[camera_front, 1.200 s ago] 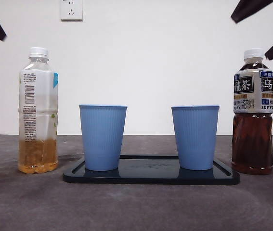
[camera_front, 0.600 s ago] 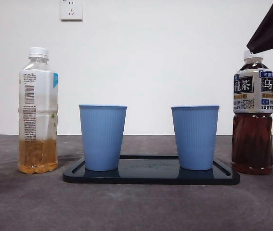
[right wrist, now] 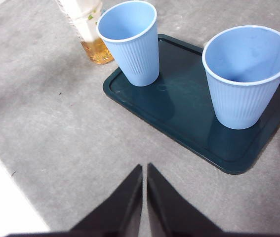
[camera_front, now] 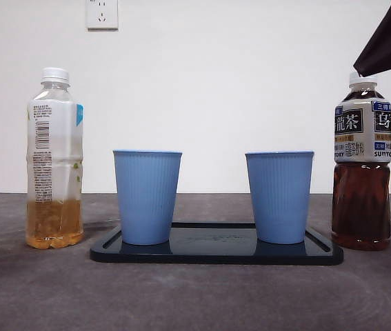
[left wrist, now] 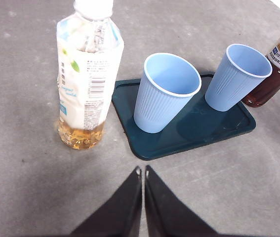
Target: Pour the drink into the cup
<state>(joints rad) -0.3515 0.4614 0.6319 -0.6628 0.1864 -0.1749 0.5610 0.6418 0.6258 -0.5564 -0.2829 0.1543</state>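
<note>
The drink stands in two capped bottles, and nothing has been poured: both cups look empty from above. Nearest in the front view lies the grey tabletop (camera_front: 195, 296), and on it the dark tray (camera_front: 216, 252). The left blue cup (camera_front: 147, 196) and the right blue cup (camera_front: 279, 196) stand upright on that tray, well apart from each other. Beside the tray's left end stands the pale bottle (camera_front: 54, 158), with amber liquid only in its lower part. Beside the tray's right end stands the dark tea bottle (camera_front: 361, 162), filled to its shoulder. Both white caps are on. Behind everything is a white wall with a socket (camera_front: 102, 14).

The step in hand looks like the approach, before any grasp. A black arm tip shows at the top right corner of the front view, just above the dark tea bottle's cap; which arm it is cannot be told for sure from that view. The right claw (right wrist: 144, 170) hangs above bare tabletop near the tray, its jaws pressed together and holding nothing. The left claw (left wrist: 141, 172) hangs likewise, near the pale bottle and the tray, jaws closed together and empty.

The next move probably calls for a claw to spread its jaws, come down around a bottle's body and grip firmly. The cap must come off before tilting over a cup.
</note>
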